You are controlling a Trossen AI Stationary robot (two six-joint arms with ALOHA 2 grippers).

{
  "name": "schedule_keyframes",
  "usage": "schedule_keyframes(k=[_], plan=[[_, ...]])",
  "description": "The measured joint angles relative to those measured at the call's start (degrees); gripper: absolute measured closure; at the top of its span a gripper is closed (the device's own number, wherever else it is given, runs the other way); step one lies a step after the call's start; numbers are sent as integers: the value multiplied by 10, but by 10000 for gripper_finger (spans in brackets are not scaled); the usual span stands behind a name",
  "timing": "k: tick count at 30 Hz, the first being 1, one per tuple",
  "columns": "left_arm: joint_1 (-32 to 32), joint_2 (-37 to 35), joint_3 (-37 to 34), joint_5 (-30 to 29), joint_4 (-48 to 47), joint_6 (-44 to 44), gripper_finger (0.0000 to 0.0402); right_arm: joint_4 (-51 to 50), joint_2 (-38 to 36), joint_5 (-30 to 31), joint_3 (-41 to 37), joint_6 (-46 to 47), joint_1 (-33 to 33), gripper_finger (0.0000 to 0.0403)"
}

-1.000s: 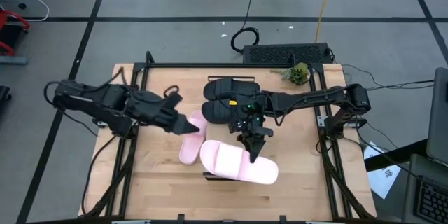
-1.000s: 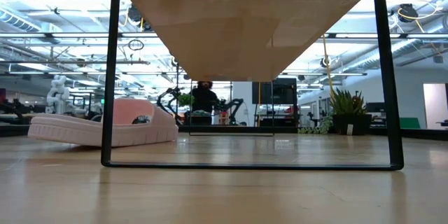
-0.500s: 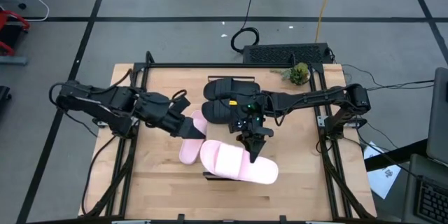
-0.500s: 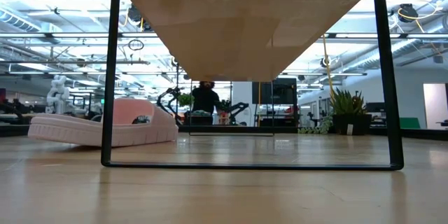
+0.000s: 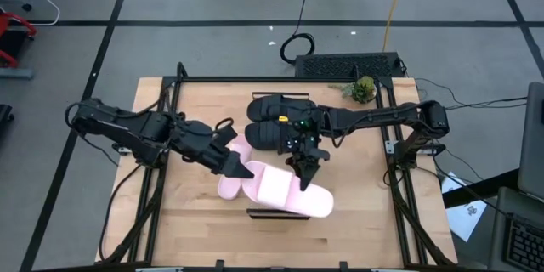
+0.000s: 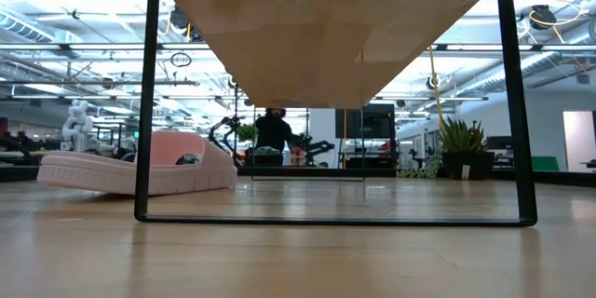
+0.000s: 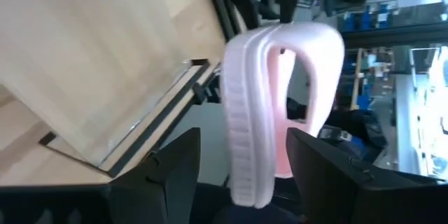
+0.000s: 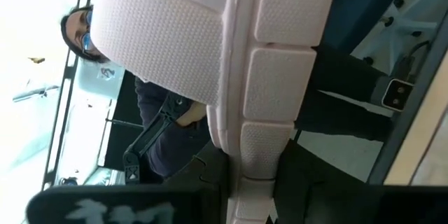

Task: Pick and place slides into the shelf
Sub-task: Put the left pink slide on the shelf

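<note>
A pale pink slide (image 5: 289, 191) hangs above the table's near middle, with my right gripper (image 5: 304, 172) shut on it. My left gripper (image 5: 242, 170) is open at the slide's left end. In the left wrist view its fingers (image 7: 178, 164) stand on either side of that end (image 7: 245, 147); I cannot tell whether they touch it. A second pink slide (image 5: 228, 184) lies sole-down on the table left of the shelf (image 6: 326, 37). Two black slides (image 5: 276, 123) lie side by side farther back. My right gripper pinches the pink slide's sole at its far long edge (image 8: 255, 161) between its two fingers, beside the strap. The treaded underside (image 8: 280, 77) shows next to one finger. The fingers come about level from the table's far side, across the slide. The slide is lifted clear.
The shelf's dark end frame (image 5: 276, 213) stands near the table's front edge, under the held slide. A small green plant (image 5: 363, 90) sits at the far right corner. Dark frame rails (image 5: 157, 178) run along both table sides. A person (image 6: 273, 135) stands far behind the table.
My left gripper has gone toward the table's right and near edges, down to the held slide's left end. The held slide has shifted a little toward the table's left in my right gripper.
</note>
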Motion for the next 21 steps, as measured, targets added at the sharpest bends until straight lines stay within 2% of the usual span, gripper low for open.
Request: schedule_keyframes(k=[6, 9, 12, 16, 17, 21], plan=[[0, 5, 1, 2, -14, -7, 190, 6, 0, 11, 0, 1, -5, 342], [0, 3, 1, 2, -17, -8, 206, 8, 0, 11, 0, 2, -5, 342], [4, 4, 1, 3, -27, -6, 255, 8, 0, 12, 0, 2, -3, 342], [7, 3, 1, 11, -18, 19, 364, 8, 0, 12, 0, 2, -3, 342], [7, 3, 1, 11, -17, 25, 378, 8, 0, 12, 0, 2, -3, 342], [9, 3, 1, 3, -19, 30, 383, 9, 0, 12, 0, 2, -3, 342]])
